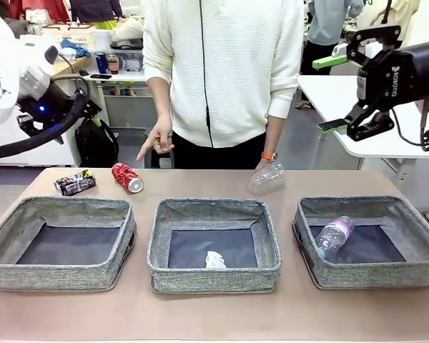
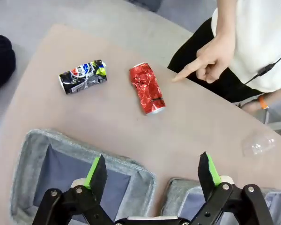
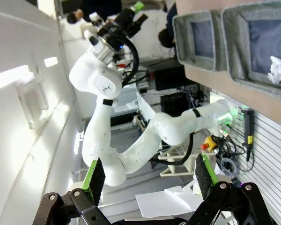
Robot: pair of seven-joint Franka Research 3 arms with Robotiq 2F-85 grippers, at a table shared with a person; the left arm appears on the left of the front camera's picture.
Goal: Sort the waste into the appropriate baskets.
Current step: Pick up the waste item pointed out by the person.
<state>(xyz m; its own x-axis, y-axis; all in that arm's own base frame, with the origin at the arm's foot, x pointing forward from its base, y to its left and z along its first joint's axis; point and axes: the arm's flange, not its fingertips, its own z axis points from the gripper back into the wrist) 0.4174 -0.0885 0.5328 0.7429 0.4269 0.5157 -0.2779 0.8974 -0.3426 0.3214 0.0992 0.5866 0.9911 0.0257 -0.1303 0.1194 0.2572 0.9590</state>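
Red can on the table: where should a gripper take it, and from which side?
Best to take the red can across its mid-body from above, closing on its long sides. It lies on its side, crumpled, apart from the dark can, so both flanks look free; the open left gripper looks nearest.

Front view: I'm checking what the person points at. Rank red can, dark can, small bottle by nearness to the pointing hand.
1. Red can, just left of the pointing hand.
2. Dark can, farther left.
3. Small bottle, in the right basket.
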